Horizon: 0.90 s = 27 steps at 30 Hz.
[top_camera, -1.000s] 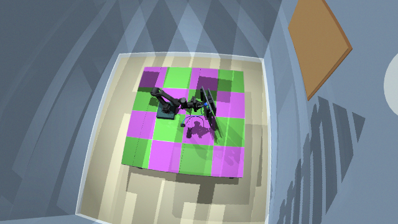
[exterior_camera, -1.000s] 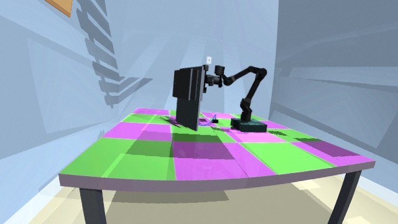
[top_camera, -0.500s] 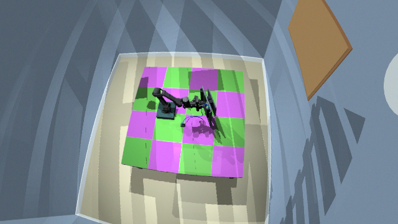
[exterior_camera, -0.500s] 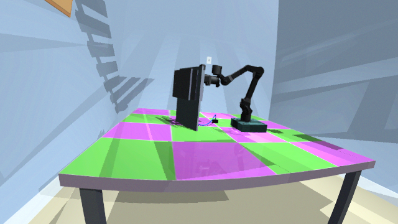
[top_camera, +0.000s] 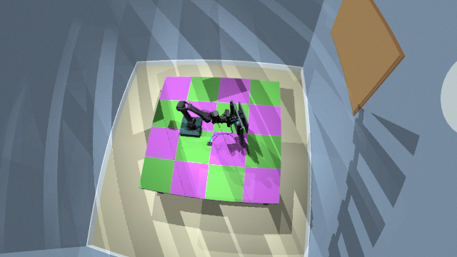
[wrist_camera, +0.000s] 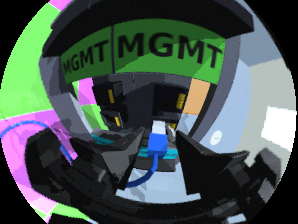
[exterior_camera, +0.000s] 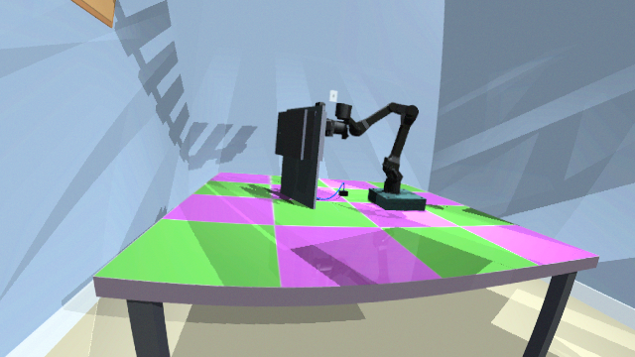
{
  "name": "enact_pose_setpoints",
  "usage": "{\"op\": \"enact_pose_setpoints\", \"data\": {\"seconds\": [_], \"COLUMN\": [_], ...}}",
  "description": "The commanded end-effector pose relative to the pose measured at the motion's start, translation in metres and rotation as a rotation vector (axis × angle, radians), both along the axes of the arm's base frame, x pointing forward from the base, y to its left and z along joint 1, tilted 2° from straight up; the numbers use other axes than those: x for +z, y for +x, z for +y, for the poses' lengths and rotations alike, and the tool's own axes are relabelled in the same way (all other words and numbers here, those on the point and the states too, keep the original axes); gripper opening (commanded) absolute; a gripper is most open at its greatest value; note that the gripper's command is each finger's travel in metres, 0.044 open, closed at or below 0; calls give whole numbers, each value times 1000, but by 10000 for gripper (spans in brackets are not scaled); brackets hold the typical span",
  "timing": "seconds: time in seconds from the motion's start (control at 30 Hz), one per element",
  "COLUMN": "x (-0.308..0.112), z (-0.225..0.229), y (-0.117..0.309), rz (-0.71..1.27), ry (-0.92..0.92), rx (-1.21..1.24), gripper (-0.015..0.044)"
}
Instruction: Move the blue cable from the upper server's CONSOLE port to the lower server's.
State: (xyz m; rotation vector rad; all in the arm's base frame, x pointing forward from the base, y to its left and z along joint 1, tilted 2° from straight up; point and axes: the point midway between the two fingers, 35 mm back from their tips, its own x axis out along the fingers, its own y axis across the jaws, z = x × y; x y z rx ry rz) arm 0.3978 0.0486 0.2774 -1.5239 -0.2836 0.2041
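— Where's the plug?
— In the wrist view, just below the middle of the frame: a blue plug with a pale front end, pointing up at the dark ports. It seems to sit in one, though the view is too poor for me to swear to it.
— And the pincer?
— Part spread, one finger on each side of the plug. I see a gap both ways, so it's pinching nothing.
— Any lettering?
— Two green labels reading MGMT, across the upper part of that frame.
— The cable?
— The blue cable curves down from the plug and off to the lower left in the wrist view. From above, it arcs near the centre of the checkered worktop, beside the upright dark rack.
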Motion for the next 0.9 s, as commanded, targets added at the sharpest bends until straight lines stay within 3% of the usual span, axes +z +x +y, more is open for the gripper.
{"op": "enact_pose_setpoints", "data": {"seconds": [0.0, 0.87], "x": [0, 0], "z": [0, 0], "y": [0, 0], "rz": [0, 0], "ry": [0, 0], "rx": [0, 0], "gripper": [199, 26]}}
